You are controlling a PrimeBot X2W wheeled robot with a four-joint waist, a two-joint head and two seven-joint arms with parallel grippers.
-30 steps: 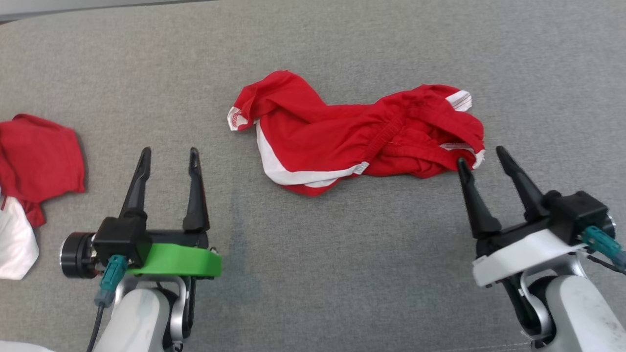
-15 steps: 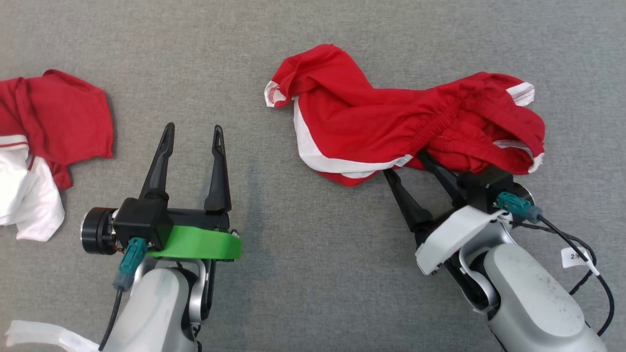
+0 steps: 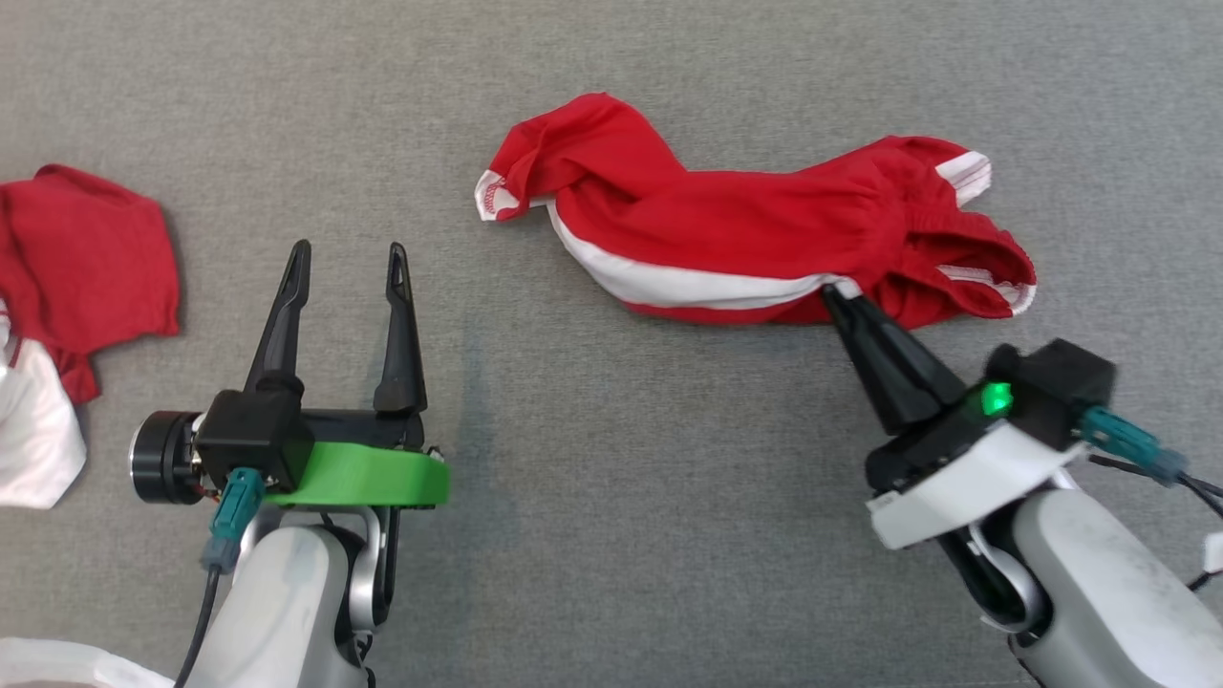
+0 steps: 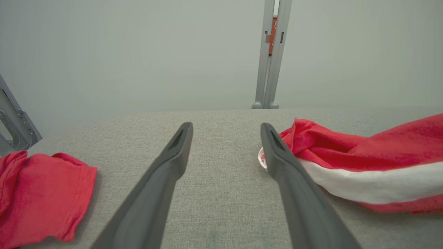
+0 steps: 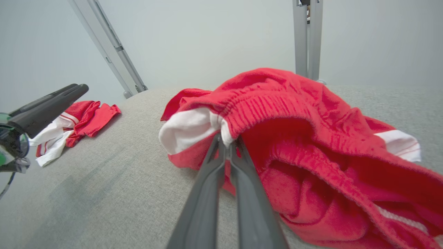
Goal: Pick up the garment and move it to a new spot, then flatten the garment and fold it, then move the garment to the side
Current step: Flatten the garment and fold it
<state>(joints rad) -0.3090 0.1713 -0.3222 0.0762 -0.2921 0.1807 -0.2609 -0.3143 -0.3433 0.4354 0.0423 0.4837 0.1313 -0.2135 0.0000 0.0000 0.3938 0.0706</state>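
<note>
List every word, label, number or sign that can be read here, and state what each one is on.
No text can be read.
Red print on the garment's white hem: too blurred.
Red sign behind the post: too small.
White tag at the right edge of the head view: cut off, unreadable.

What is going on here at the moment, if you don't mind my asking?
The robot's right hand is shut on the near edge of a red garment with white trim, pinching the fabric near its elastic band. Most of the garment lies crumpled on the grey surface, not yet flattened or folded. The left hand is open and holds nothing, apart from the garment. A second red and white garment lies off to the robot's left.
</note>
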